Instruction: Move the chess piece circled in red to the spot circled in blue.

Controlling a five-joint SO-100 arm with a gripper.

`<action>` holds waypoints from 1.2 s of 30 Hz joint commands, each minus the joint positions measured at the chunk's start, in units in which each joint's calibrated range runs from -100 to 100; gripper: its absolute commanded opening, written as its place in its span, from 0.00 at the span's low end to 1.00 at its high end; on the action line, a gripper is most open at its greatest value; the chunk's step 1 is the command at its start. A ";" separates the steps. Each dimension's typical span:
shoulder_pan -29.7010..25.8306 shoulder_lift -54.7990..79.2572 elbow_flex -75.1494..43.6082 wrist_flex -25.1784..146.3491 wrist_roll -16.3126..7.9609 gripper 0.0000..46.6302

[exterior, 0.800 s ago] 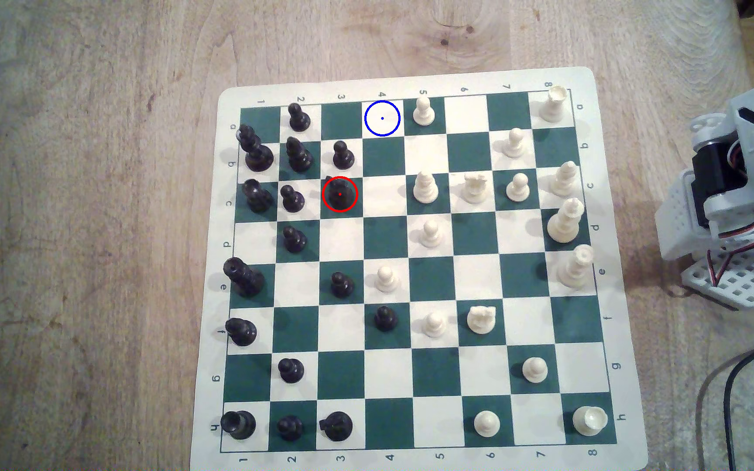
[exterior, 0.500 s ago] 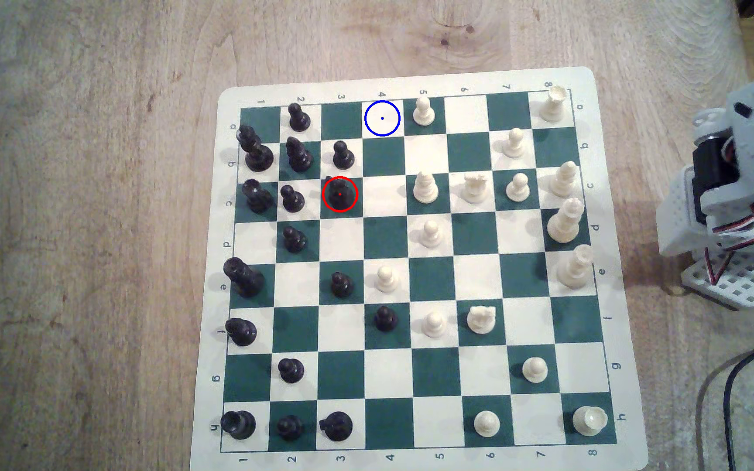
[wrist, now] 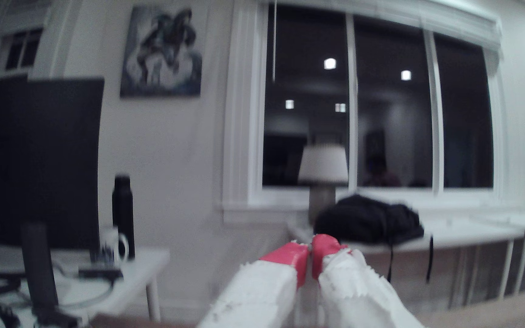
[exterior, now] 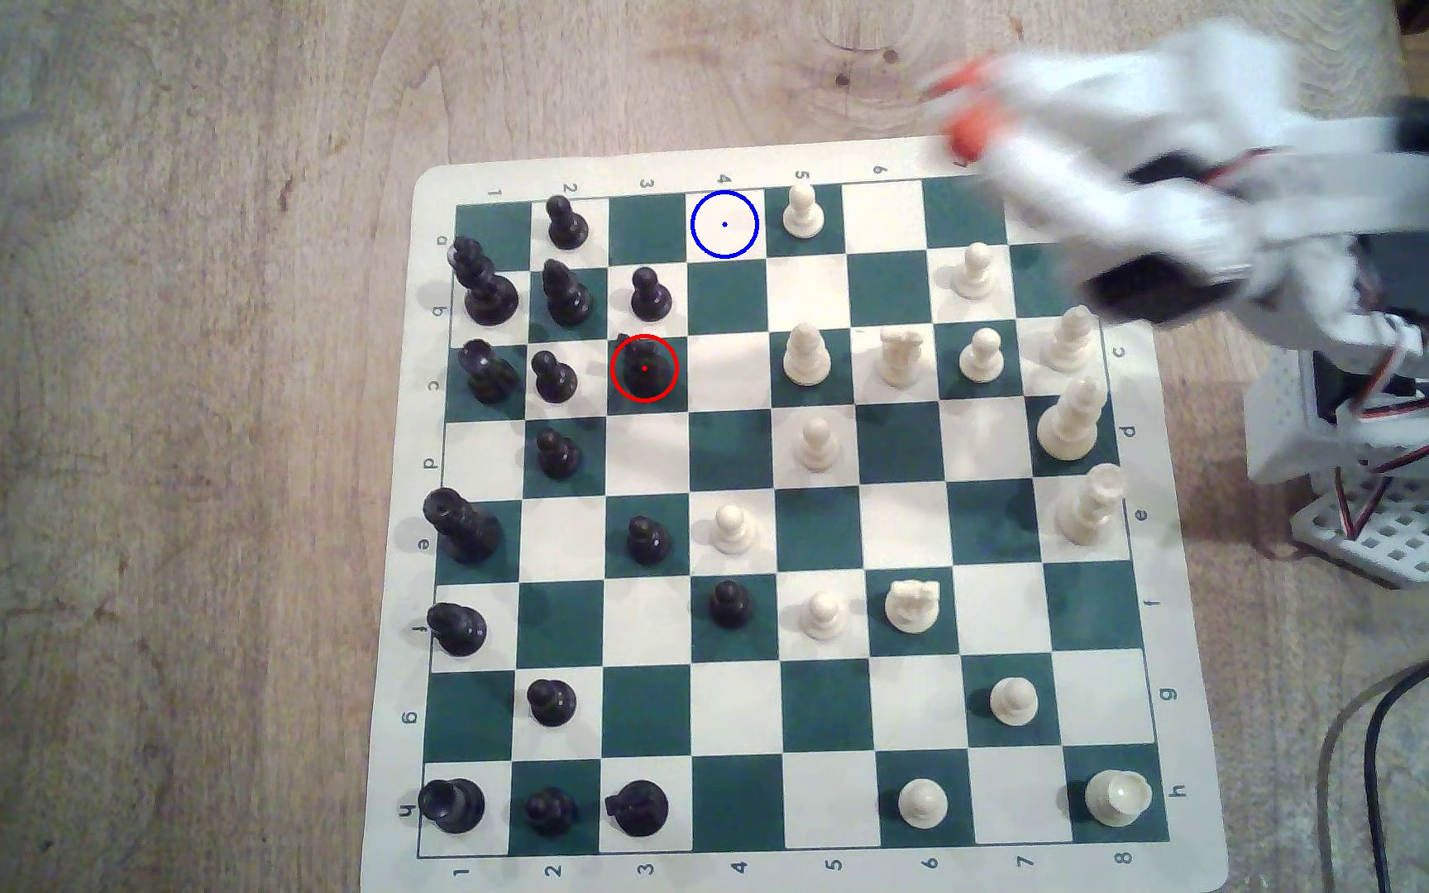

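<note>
The white pincer with orange-red tips (wrist: 311, 249) is pressed nearly closed on nothing in the wrist view, while in the exterior view it is a motion-blurred smear (exterior: 964, 107) above the board's far corner, hiding the pieces beneath the arm. The glossy black knight in the red ring (exterior: 644, 367) stands well apart from the pincer, on a green square of the green-and-cream chessboard mat (exterior: 909, 713) on the wooden tabletop (exterior: 161, 429). The blue-ringed cream square (exterior: 724, 224) lies bare, nearer the pincer than the knight.

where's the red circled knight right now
In the exterior view the black knight stands on a green square in the board's left half, just right of a black pawn and directly below another black pawn.
</note>
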 commanded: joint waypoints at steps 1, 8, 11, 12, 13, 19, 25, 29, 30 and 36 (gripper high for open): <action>0.90 8.54 -11.03 12.93 -0.05 0.00; 2.31 18.64 -19.65 25.30 0.49 0.00; 2.31 22.55 -21.91 24.72 1.47 0.00; 2.38 24.16 -23.36 26.12 1.12 0.00; 2.93 26.28 -24.81 27.02 0.88 0.00; 6.76 40.12 -34.33 31.77 -2.10 0.01; 7.39 48.27 -41.41 37.26 -5.37 0.17; 6.61 54.38 -46.75 38.89 -6.30 0.26; 6.53 56.76 -48.39 39.14 -6.59 0.26; 6.37 62.87 -51.74 39.22 -6.69 0.28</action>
